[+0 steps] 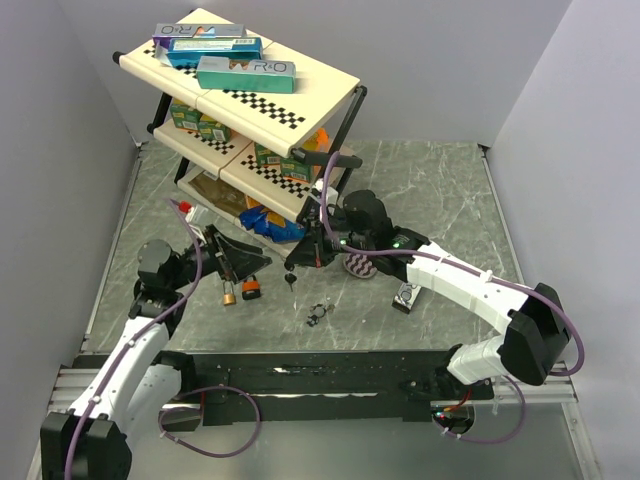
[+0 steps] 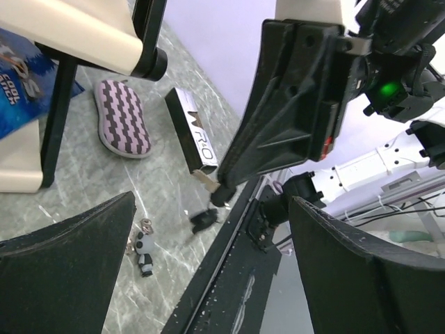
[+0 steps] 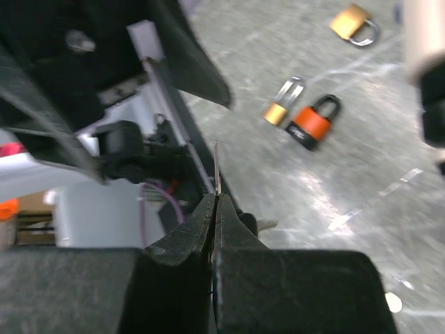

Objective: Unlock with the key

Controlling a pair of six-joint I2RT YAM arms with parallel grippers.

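Standing wide apart and holding nothing, the jaws of the left gripper (image 1: 236, 258) are high above the brass padlock (image 1: 229, 296) and the orange padlock (image 1: 251, 288), which lie close together on the table (image 1: 450, 190). Further right, the right gripper (image 3: 214, 198) has its jaws pressed together on the key (image 3: 216, 167), whose thin blade sticks out above the table. I judge that the key is in hand but not yet in a lock. The next move needs the left gripper to close on the key that the right gripper holds out.

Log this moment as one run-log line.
right end effector: shut on key | left end effector: open, empty | orange padlock: ungripped, key not inserted
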